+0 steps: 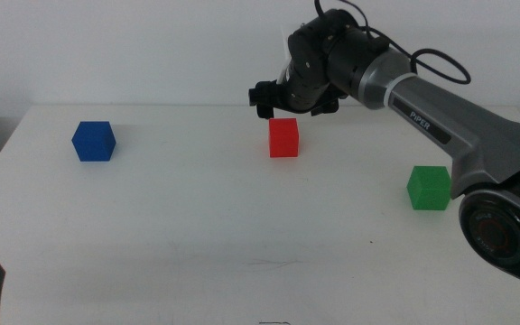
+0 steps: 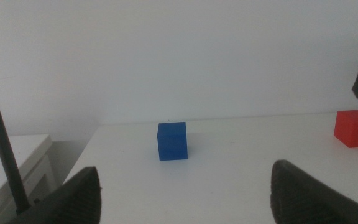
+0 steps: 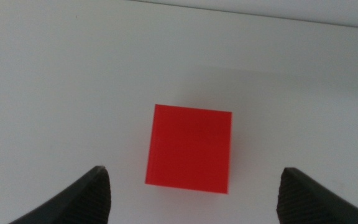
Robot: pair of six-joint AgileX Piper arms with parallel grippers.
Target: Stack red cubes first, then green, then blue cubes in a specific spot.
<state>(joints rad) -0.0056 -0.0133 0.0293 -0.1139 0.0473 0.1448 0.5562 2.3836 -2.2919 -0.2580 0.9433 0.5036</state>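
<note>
**Right claw wide above red cube**

Right claw (image 3: 191,190) spread wide, poised over red cube (image 1: 283,137) on far surface (image 1: 242,226), seemingly not touching. Left claw (image 2: 185,193) waiting near-left, equally wide, empty, facing blue cube (image 2: 172,140).

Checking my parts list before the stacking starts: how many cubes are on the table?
3. The blue cube is far left, the red cube is at centre-back beneath the open right pincer, and the green cube is at right. None appears hidden.
</note>
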